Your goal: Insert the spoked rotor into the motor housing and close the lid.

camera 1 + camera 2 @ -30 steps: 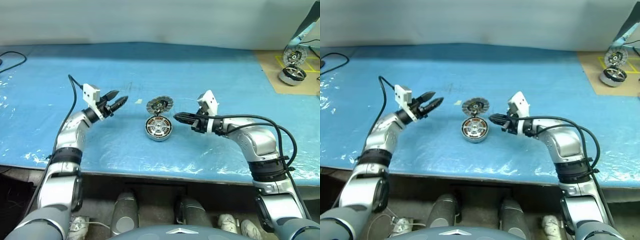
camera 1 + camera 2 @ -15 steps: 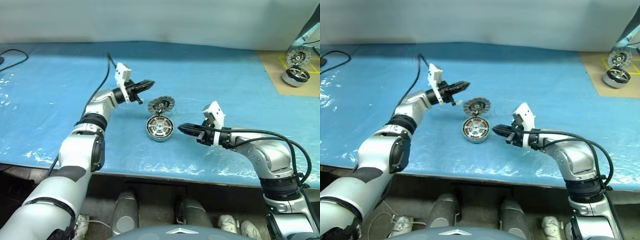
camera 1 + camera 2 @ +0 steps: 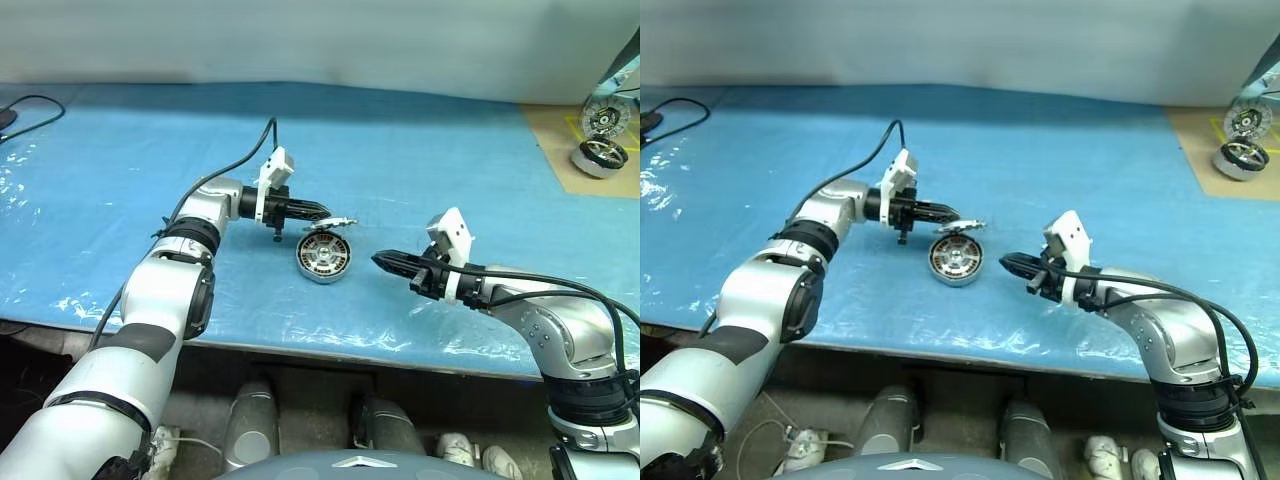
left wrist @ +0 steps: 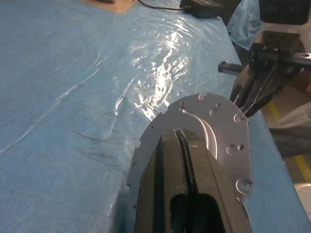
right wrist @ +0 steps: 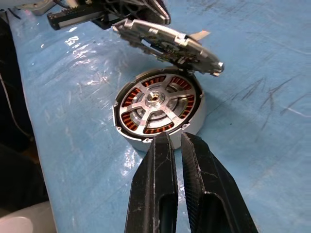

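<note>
No writing legible. One housing [image 3: 323,258] mid-frame, rotor [image 5: 156,103] seated, one lid [image 3: 331,223] half-tilted. Left hand [image 3: 318,211] pinched together against it; right hand [image 3: 382,262] together, empty.

Blue table cover [image 3: 420,150]; one spare motor [image 3: 603,140] on cardboard [image 3: 570,150]

Both arms wear glossy silver-grey shells split by black joint bands, the upper segments rounded and bulky, the forearms slimmer. A white angular camera block sits atop each wrist. Thin black cables loop from the wrists back along the arms, the right arm's arching free over its elbow. The left end effector [image 3: 318,211] and right end effector [image 3: 384,262] each carry two matte black, tapered fingers [image 5: 156,194] with faintly scuffed surfaces.
</note>
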